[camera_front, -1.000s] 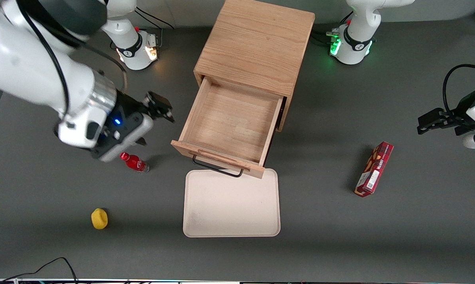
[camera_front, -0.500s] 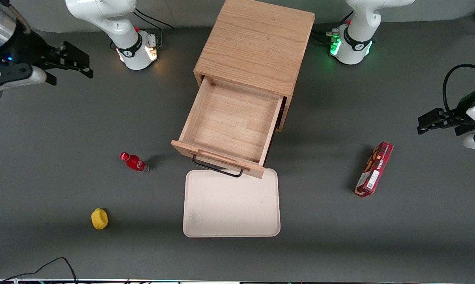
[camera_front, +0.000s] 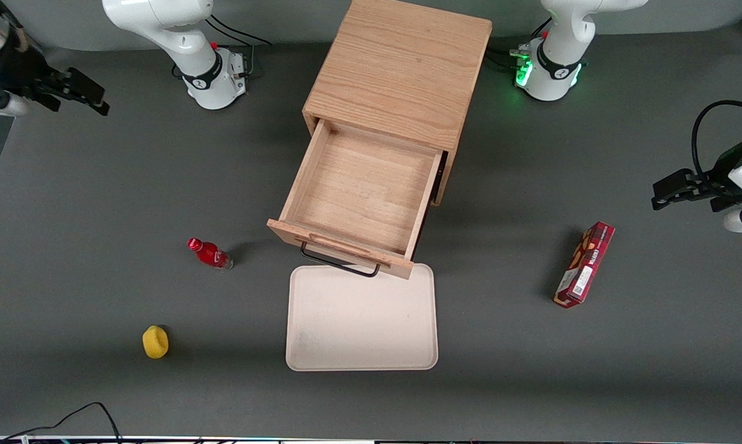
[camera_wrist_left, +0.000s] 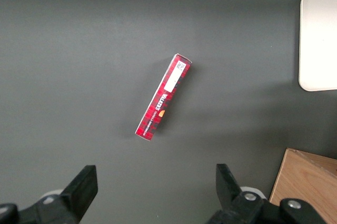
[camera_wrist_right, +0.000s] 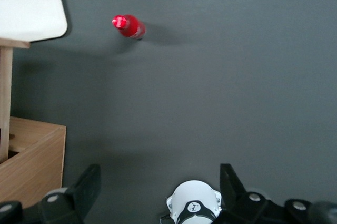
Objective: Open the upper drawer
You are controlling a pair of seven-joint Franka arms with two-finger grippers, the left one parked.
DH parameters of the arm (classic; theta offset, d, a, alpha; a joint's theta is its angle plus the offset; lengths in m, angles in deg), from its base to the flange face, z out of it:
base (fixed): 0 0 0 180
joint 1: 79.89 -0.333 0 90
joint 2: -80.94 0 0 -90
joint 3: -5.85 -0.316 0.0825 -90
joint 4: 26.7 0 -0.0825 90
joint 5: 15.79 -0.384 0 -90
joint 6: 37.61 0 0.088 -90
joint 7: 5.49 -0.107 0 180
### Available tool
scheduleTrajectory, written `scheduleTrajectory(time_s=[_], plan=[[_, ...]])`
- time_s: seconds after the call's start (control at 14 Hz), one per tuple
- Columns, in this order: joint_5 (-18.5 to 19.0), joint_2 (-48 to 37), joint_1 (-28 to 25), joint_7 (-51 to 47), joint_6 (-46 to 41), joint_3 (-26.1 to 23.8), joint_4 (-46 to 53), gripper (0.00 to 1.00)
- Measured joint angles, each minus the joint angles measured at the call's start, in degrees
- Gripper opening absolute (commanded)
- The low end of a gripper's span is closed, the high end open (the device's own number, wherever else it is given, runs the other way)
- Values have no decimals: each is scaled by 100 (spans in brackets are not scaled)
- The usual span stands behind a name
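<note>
The cabinet point(camera_front: 402, 68) stood mid-table with its upper drawer point(camera_front: 358, 194) pulled far out, empty, its black handle point(camera_front: 340, 262) over the cream tray's point(camera_front: 362, 320) edge. The gripper point(camera_front: 78, 92), fingers spread and empty, hung high toward the working arm's end, well apart from the red bottle point(camera_front: 209, 253).

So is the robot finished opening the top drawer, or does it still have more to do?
It looks finished. The upper drawer is pulled far out of the cabinet, so you can see its bare wooden floor, and its black handle hangs over the tray. Nothing is in hand: the gripper is open, high up and far off toward the working arm's end of the table. Nothing seems left.
</note>
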Motion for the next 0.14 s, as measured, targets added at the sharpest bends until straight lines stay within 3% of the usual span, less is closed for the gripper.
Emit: scheduleTrajectory(time_s=[0.14], plan=[[80, -77, -1, 0, 65, 64, 45, 100]])
